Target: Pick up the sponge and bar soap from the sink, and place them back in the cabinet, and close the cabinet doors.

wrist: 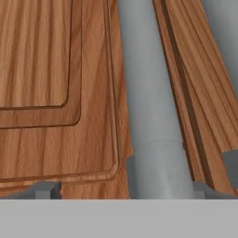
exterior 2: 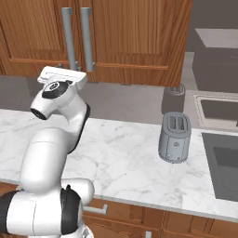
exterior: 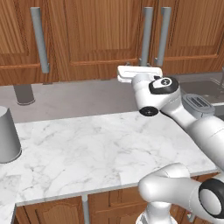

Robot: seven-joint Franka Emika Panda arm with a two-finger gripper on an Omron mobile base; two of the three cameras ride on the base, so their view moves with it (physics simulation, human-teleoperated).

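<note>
The cabinet doors (exterior: 100, 35) (exterior 2: 135, 32) are tall brown wood panels with long grey bar handles, and they stand shut. My gripper (exterior: 144, 66) (exterior 2: 69, 70) (wrist: 126, 190) is open at the lower end of the left handle (exterior: 146, 37) (exterior 2: 68, 37) (wrist: 153, 116) of the middle pair. In the hand view that handle runs up between my two finger tips (wrist: 46, 189), close in front. The sink (exterior: 204, 89) (exterior 2: 218, 110) lies far right on the counter. The sponge and the bar soap are out of view.
A grey toaster (exterior: 197, 105) (exterior 2: 175, 137) stands on the white marble counter (exterior: 87, 144) (exterior 2: 125, 153), right of my arm. A grey cylinder (exterior: 6, 135) sits at the left, and the toaster's reflection shows in the backsplash. A dark grey inset (exterior 2: 223, 162) lies near right.
</note>
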